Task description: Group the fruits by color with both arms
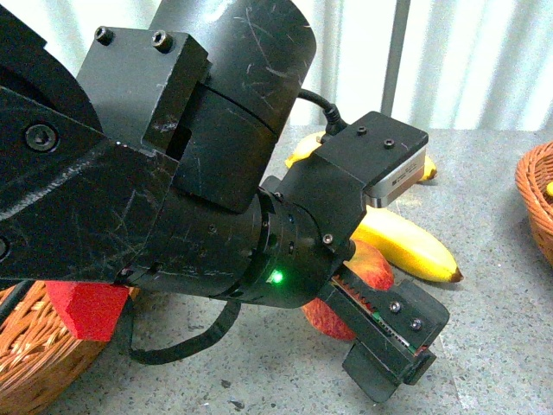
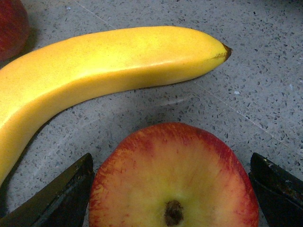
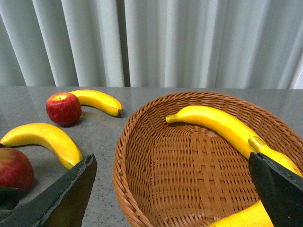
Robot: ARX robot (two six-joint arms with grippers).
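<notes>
Grey speckled surface (image 2: pixel 265 71), pale curtains (image 3: pixel 189 42) behind. My left claw (image 2: pixel 173 189) stands wide astride an apple (image 2: pixel 173 161), not gripping yet; a banana (image 2: pixel 109 61) lies just beyond. Closing off-centre could squirt the round apple into it. My right claw (image 3: pixel 173 189) hangs wide over a basket (image 3: pixel 142 156).

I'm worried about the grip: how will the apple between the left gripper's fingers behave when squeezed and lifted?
The apple is round and smooth-skinned, so it may slip or roll sideways if the left gripper closes off-centre. It looks firm, so it probably won't deform. Nudged, it could roll into the banana lying close beside it.
</notes>
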